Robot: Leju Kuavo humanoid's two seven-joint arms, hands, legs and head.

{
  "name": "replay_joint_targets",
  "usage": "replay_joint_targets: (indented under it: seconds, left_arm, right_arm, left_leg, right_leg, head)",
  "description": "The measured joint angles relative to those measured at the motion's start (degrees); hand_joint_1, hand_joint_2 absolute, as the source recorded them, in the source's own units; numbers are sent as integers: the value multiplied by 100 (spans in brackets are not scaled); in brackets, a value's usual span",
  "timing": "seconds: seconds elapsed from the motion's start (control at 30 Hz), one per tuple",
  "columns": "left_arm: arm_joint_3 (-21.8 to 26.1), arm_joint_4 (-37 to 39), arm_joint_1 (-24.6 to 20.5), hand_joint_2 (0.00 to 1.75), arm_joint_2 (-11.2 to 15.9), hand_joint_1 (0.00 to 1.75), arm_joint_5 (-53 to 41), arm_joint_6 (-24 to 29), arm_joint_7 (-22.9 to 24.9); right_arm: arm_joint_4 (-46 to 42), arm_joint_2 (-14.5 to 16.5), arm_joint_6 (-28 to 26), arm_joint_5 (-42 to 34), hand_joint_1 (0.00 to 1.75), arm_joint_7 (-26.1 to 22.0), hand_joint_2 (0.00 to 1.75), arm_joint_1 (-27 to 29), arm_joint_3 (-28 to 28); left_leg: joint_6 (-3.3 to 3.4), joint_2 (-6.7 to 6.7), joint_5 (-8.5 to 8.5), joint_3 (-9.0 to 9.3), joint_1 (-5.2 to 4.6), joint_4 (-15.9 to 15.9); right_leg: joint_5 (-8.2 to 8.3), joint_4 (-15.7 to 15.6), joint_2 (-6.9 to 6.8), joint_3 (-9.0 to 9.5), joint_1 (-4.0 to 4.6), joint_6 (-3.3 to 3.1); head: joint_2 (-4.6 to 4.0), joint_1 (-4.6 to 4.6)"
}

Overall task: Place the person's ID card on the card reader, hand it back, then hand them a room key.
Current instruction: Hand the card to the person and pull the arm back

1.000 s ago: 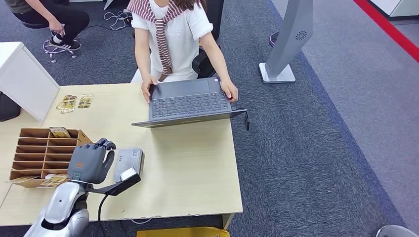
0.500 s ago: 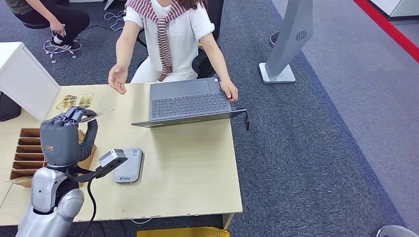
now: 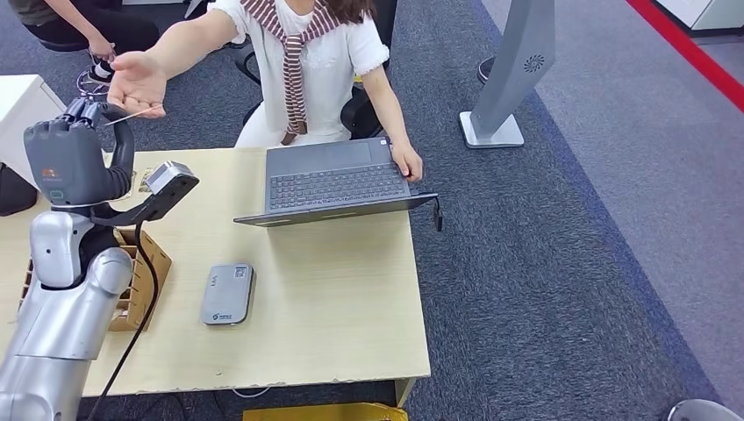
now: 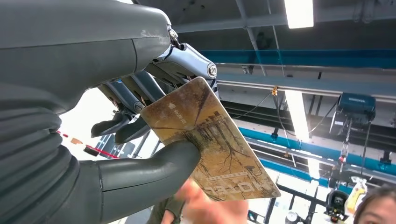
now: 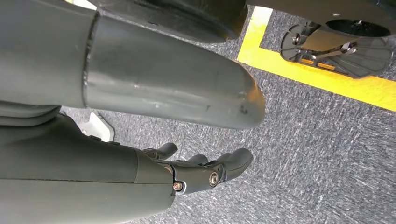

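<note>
left hand [image 3: 75, 158] raised above the far left corner of the table [image 3: 342, 298], thumb and fingers pinching one card [image 4: 210, 140]. card face is brown-gold with a bare tree print; a line of pale letters near its outer edge is upside down in the wrist view and not readable. in the head view the card shows as a thin edge at the fingertips, just under the person's open palm [image 3: 136, 83].

right hand [image 5: 196, 175] hangs over grey carpet, fingers loosely curled and apart, holding nothing.

one grey card reader [image 3: 227, 294] lies flat on the table, small dark print on top, too small to read. one open laptop [image 3: 338, 184], the person's other hand on its right corner. one cardboard slot organiser [image 3: 140, 281] at the left edge. a second person [image 3: 79, 31] sits at far left.
</note>
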Motion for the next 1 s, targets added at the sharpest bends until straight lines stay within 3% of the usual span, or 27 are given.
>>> replay_joint_targets:
  seconds: [0.17, 0.47, 0.73, 0.87, 1.0]
  left_arm:
    - [0, 289, -157, 175, -32, 175, -122, -20, 82]
    - [0, 2136, -1491, 175, -103, 175, -341, -11, 189]
    - [0, 2907, -1730, 175, -115, 175, -323, 59, 172]
    - [1, 3054, -1732, 175, -115, 3, -344, 68, 174]
    - [1, 3122, -1731, 175, -115, 0, -350, 98, 195]
  right_arm:
    - [0, 0, 15, 23, 0, 7, 0, -9, 44]
    - [0, 0, 104, 116, 0, 104, 0, -103, 189]
    - [2, 0, 105, 117, 0, 111, 0, -110, 207]
    - [2, 0, 105, 121, 0, 124, 0, -110, 208]
    - [2, 0, 103, 117, 0, 126, 0, -109, 213]
  left_leg:
    - [1, -1, 1, -3, 0, 0]
    - [1, -3, 14, -7, 0, 1]
    - [-8, -1, 22, -11, 2, 0]
    - [-8, -1, 21, -15, 2, 0]
    - [-7, -2, 21, -16, 0, 0]
  right_leg:
    - [-1, 0, 0, -3, 1, 0]
    - [6, 0, -5, -4, 0, -1]
    - [14, 1, 0, -10, 1, -9]
    - [14, 1, 0, -12, 1, -9]
    - [14, 0, -2, -13, 0, -8]
  head:
    - [0, 0]
    - [0, -1]
    - [-1, -1]
    - [0, -1]
    - [-1, 0]
